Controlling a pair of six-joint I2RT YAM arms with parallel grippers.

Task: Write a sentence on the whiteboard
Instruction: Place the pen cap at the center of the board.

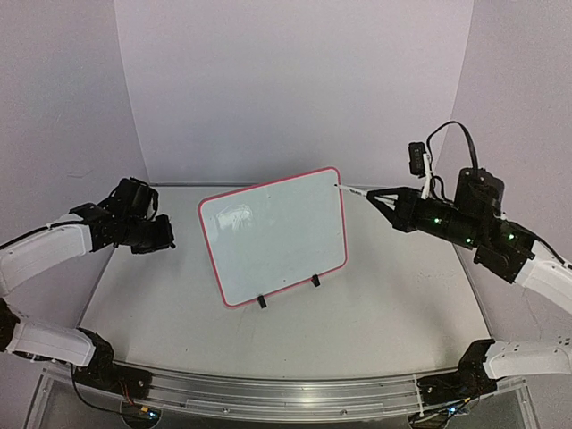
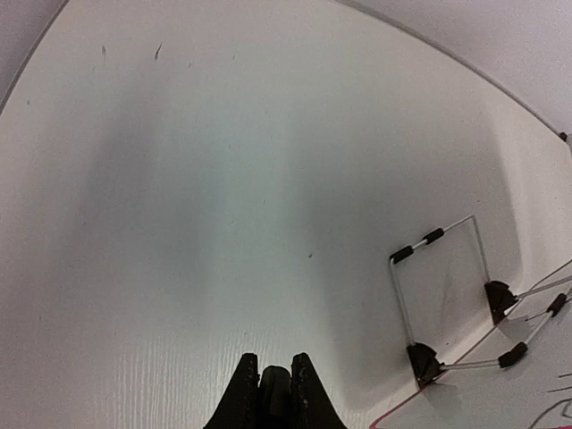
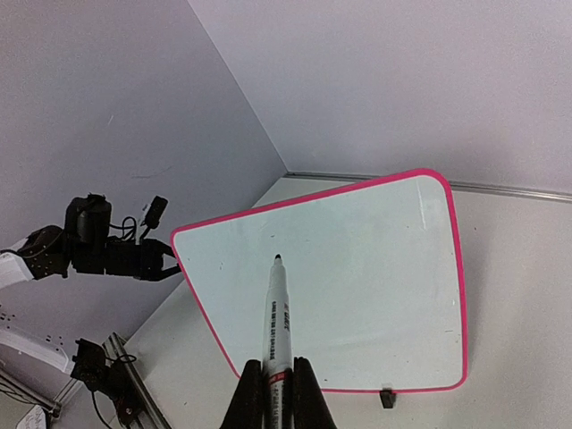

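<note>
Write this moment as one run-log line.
left gripper: shut, apart from whiteboard | right gripper: shut on marker | tip: near whiteboard, contact unclear

The top camera sits high behind my bases (image 1: pixel 460 380), which lie along its bottom edge, and looks down and forward over the table (image 1: pixel 384 304) toward the back wall (image 1: pixel 295 80). My left wrist camera peers past my left gripper (image 2: pixel 273 359), bottom centre, close over the table. My right wrist camera looks past my right gripper (image 3: pixel 276 362) at the whiteboard (image 3: pixel 357 259) from farther back. That view and the top one share the whole whiteboard and my left arm (image 3: pixel 98 250), at its left edge.
</note>
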